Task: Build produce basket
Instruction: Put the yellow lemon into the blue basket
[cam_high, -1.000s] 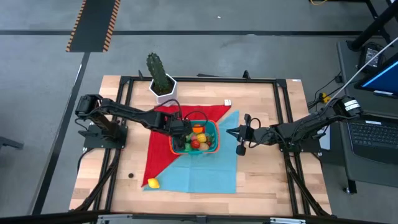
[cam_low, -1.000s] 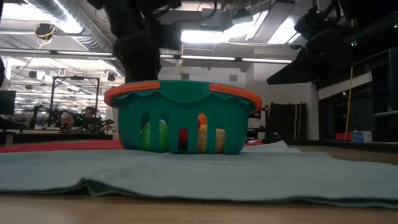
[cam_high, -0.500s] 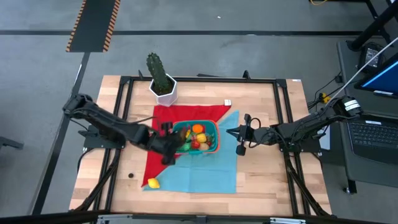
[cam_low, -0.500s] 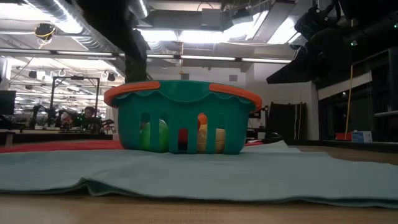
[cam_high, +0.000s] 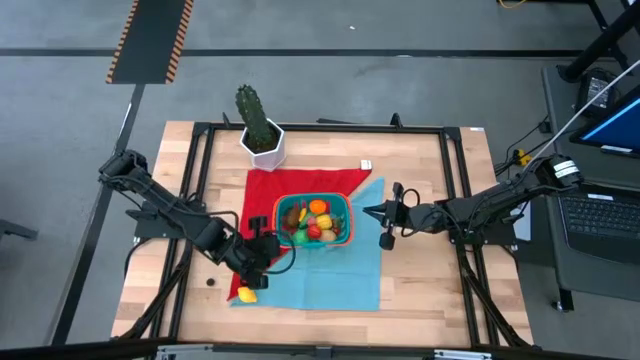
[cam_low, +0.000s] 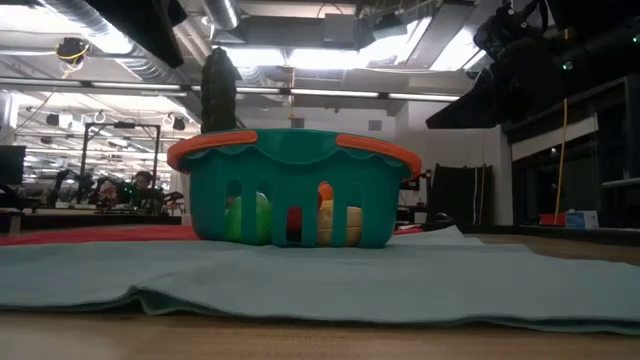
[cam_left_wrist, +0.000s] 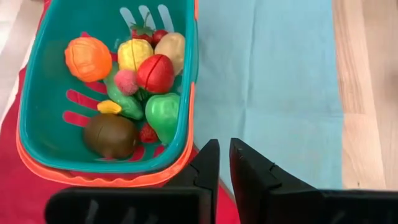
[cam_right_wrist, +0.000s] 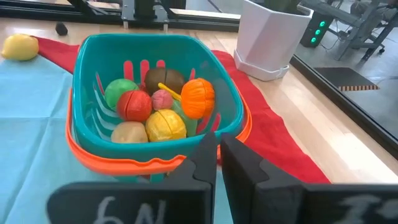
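Note:
The teal basket (cam_high: 313, 220) with its orange rim stands on a red cloth (cam_high: 262, 200) and a light blue cloth (cam_high: 335, 275). It holds the produce (cam_left_wrist: 140, 81): several small fruits and vegetables in orange, yellow, red, green and brown. One yellow piece (cam_high: 245, 294) lies on the cloths' near left corner. My left gripper (cam_high: 272, 247) hovers shut, near and left of the basket, holding nothing (cam_left_wrist: 224, 163). My right gripper (cam_high: 370, 212) waits shut to the right of the basket (cam_right_wrist: 219, 152).
A white hexagonal pot with a cactus (cam_high: 262, 138) stands at the far edge, behind the basket (cam_low: 220, 90). A small black thing (cam_high: 211, 282) lies on the bare wood at the near left. A black frame (cam_high: 452, 190) runs around the table.
My left gripper has drawn back from above the basket toward the table's near left and has risen a little. In the low view it has left the space behind the basket, and the cactus shows there now. The basket has not moved.

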